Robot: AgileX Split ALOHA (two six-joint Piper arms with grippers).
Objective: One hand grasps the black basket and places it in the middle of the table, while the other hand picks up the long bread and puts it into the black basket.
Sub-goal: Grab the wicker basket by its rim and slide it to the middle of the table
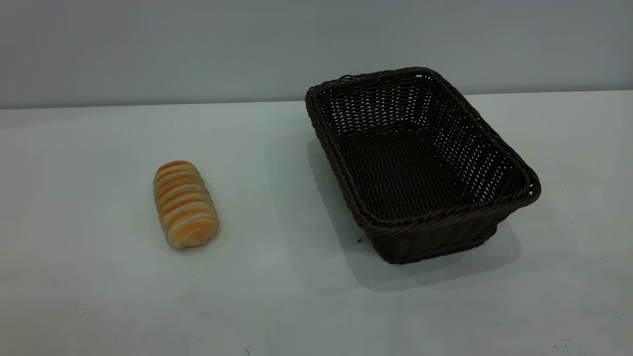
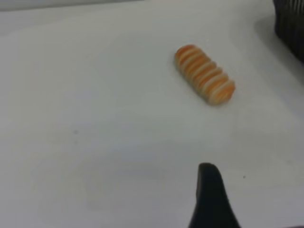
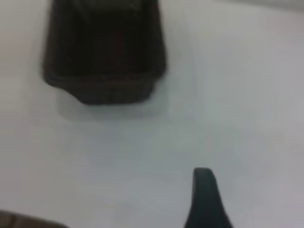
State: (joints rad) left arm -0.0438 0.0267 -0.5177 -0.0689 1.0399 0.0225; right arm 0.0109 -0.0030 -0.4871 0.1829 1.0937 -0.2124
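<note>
Only one black finger of the left tool shows in the left wrist view, hanging above bare tabletop; whether that tool is open or closed cannot be told. The right wrist view likewise shows a single black finger of the right tool over the tabletop, its state also impossible to tell. Neither tool appears in the exterior view.

Beyond the left tool's finger lies the long bread, well apart from it, its orange-brown stripes running crosswise, with a dark corner of the black basket at the picture's edge. Beyond the right tool's finger stands the black basket, blurred and apart from it.

The exterior view alone shows both things together: the long bread lying on the left part of the tabletop, the black basket upright and empty on the right part, well apart from the bread. No writing or label is visible anywhere.
</note>
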